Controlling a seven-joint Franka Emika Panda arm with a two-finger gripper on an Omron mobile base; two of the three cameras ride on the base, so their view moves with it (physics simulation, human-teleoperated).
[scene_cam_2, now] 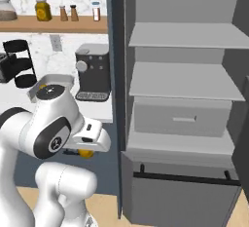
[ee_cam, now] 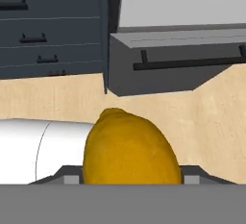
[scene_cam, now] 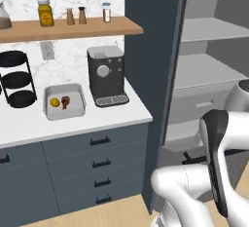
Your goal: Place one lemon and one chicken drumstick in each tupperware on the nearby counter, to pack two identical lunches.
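Claw (ee_cam: 129,182) grasps a lemon (ee_cam: 129,148), low in front of the drawers.

Beyond it lie the wooden floor (ee_cam: 211,117) and the lower drawer (ee_cam: 163,59) of the fridge. On the tabletop (scene_cam: 73,123), a tupperware (scene_cam: 64,102) beside the coffee machine (scene_cam: 105,75) holds another lemon (scene_cam: 54,102) and a drumstick (scene_cam: 65,101).

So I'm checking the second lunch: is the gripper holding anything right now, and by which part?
Yes, a lemon sits in the gripper, held at its lower part; the fingertips are hidden behind the fruit, so the exact contact cannot be told.
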